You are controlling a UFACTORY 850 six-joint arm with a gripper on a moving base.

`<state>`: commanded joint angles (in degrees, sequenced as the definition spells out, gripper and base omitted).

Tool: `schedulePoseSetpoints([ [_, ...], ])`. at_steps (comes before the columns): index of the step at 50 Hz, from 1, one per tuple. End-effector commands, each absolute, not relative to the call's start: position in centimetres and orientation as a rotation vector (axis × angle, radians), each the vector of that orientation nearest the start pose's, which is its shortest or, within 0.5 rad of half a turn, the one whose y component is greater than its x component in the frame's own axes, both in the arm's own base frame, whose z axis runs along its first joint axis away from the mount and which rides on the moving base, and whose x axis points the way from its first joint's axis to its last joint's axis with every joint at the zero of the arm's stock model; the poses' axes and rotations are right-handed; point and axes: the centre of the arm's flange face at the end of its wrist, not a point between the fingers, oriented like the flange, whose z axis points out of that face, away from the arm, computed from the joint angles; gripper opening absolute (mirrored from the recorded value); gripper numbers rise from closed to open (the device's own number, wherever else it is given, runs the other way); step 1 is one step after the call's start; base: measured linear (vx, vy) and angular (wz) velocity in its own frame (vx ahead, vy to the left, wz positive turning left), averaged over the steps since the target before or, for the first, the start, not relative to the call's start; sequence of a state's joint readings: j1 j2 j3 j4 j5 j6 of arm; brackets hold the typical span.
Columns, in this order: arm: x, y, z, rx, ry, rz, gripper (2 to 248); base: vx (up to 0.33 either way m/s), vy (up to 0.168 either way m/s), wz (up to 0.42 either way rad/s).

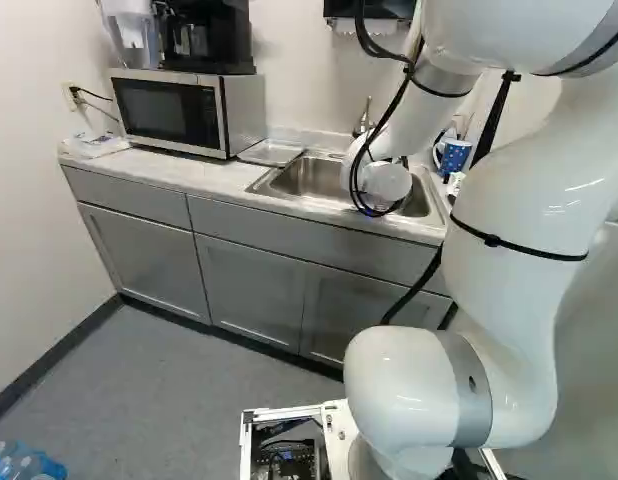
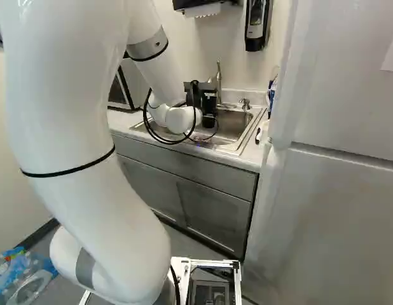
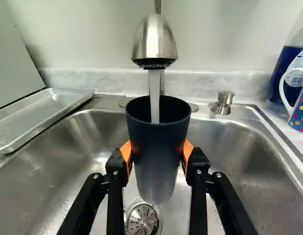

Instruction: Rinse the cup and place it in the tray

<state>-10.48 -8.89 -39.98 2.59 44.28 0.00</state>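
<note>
Rinsing appears under way: in the wrist view, the gripper [image 3: 155, 157], partly open, clasps an upright dark cup [image 3: 158, 142] over the sink [image 3: 88, 161] while water [image 3: 155, 95] runs in from the faucet [image 3: 154, 44] at twelve o'clock. Next, the cup likely needs emptying, then carrying to the tray [image 3: 38, 115] at ten o'clock.

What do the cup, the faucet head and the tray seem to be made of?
Cup: smooth and opaque, dark fading to pale grey near the base; plastic or coated metal, the look leaves it open.
Faucet head: metal or metal-look plating, satin, with soft grey highlights.
Tray: probably thin bare metal, dull silver, with blurry reflections and a raised rim.
</note>
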Motion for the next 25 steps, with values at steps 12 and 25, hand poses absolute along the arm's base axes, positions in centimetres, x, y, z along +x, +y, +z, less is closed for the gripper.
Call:
schedulePoseSetpoints([
  [12,48.69,-9.30,43.92,-2.565,0.309,-1.986,120,0.000,0.000,0.000],
  [25,48.69,-9.30,43.92,-2.565,0.309,-1.986,120,0.000,0.000,0.000],
])
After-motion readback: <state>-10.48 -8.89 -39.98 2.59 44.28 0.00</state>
